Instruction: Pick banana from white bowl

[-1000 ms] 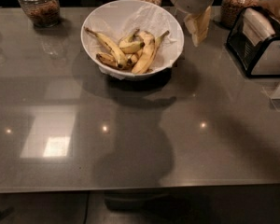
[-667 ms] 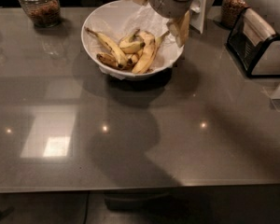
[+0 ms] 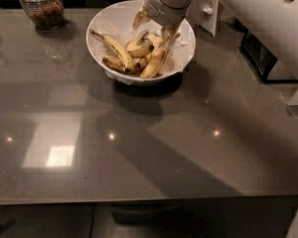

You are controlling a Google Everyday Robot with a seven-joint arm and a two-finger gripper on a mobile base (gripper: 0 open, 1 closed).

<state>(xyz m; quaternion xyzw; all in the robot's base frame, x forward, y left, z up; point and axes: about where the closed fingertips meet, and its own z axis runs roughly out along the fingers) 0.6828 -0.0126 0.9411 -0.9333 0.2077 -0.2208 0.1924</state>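
Observation:
The white bowl (image 3: 104, 21) stands at the back middle of the grey table and holds several bananas on crumpled paper. The banana (image 3: 155, 62), clean yellow with a thin brownish stem pointing up right, lies on the bowl's right side. A long brown-spotted banana (image 3: 113, 45) lies on the left and a short dark-tipped one (image 3: 139, 48) in the middle. My gripper (image 3: 155, 27) hangs open over the bowl's back right part. Its fingers (image 3: 169, 32) spread above the bananas, the right one close to the banana's stem. It holds nothing.
A glass jar (image 3: 41, 6) with brown contents stands at the back left. A black holder (image 3: 260, 53) sits at the right behind my white arm (image 3: 258, 14). A white block (image 3: 208, 9) stands behind the bowl. The table's front edge runs along the bottom.
My gripper has moved left and down, from beside the bowl's right rim to over the bananas inside it. The bananas have not moved.

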